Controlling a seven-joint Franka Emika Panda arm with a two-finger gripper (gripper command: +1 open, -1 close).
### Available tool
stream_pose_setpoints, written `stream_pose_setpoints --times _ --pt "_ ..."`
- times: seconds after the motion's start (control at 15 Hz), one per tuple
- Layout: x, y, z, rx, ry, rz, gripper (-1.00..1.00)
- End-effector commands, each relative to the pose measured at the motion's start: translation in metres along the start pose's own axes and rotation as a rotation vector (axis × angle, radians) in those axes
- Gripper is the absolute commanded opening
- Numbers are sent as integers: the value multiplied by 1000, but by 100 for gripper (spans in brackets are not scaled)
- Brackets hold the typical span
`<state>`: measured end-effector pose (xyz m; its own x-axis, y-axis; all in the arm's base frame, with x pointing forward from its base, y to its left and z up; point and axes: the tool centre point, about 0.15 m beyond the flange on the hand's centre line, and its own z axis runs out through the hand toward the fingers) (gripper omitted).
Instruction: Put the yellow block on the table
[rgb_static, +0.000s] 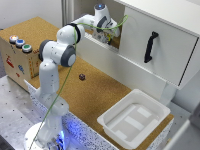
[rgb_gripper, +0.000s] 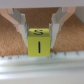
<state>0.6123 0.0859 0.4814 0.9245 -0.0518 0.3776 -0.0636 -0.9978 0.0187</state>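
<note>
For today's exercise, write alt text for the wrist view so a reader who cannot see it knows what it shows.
A small yellow block with black markings sits between the two pale fingers of the gripper, seen close up. Behind it lies a brown cork-textured surface, and a blurred white edge crosses the foreground.

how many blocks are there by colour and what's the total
Yellow block, between the gripper fingers: 1
Dark reddish-purple block, on the table: 1
Total: 2
</note>
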Motion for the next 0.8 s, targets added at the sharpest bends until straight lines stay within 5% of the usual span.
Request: stream_pose_setpoints --times 0.0,0.73 --pt "-105 31 -7 -79 52 89 -100" --pt "-234 41 80 11 -202 -7 -100"
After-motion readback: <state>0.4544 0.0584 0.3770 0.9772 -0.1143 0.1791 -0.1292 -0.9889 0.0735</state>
